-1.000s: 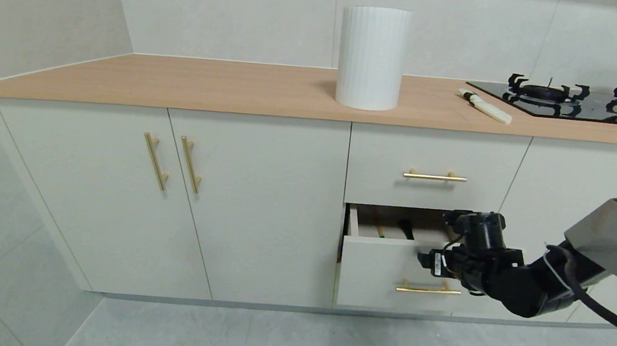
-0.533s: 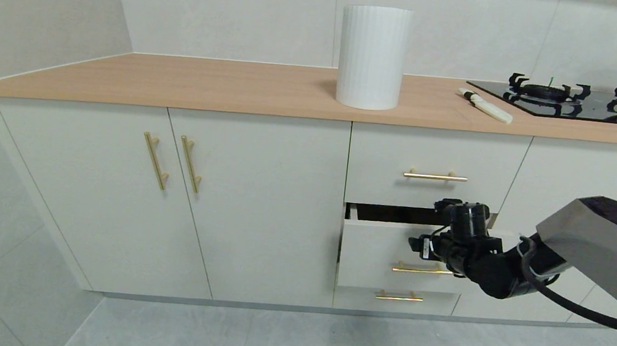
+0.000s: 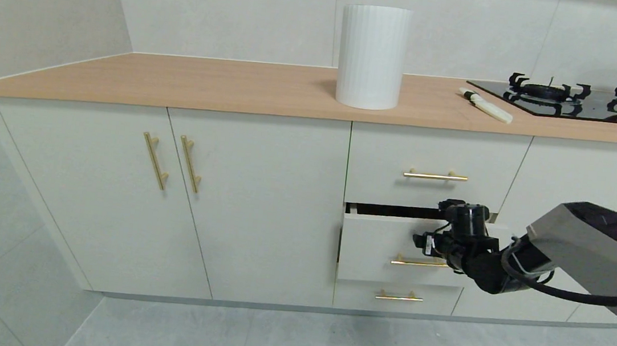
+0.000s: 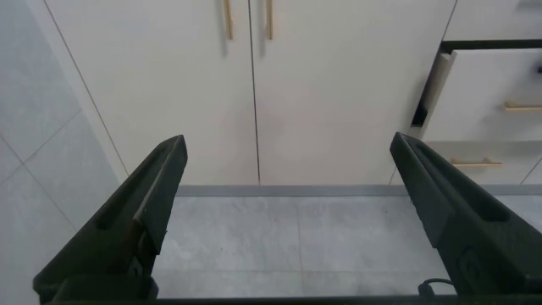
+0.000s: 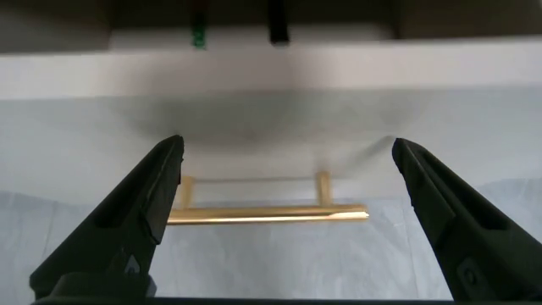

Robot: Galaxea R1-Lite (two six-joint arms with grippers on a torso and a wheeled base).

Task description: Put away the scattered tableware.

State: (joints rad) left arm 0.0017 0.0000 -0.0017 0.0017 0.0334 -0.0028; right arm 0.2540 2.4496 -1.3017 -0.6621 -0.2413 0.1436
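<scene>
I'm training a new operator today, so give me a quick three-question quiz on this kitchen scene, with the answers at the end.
1. True or false: the middle drawer is fully shut.
2. What stands on the countertop above the drawers? A: a white ribbed canister. B: a kettle. C: a stack of bowls.
3. How do the jaws of the right gripper stand?

Key
1. False: a dark gap shows above its front.
2. A.
3. Open, with the drawer's gold handle just ahead of them.
</scene>
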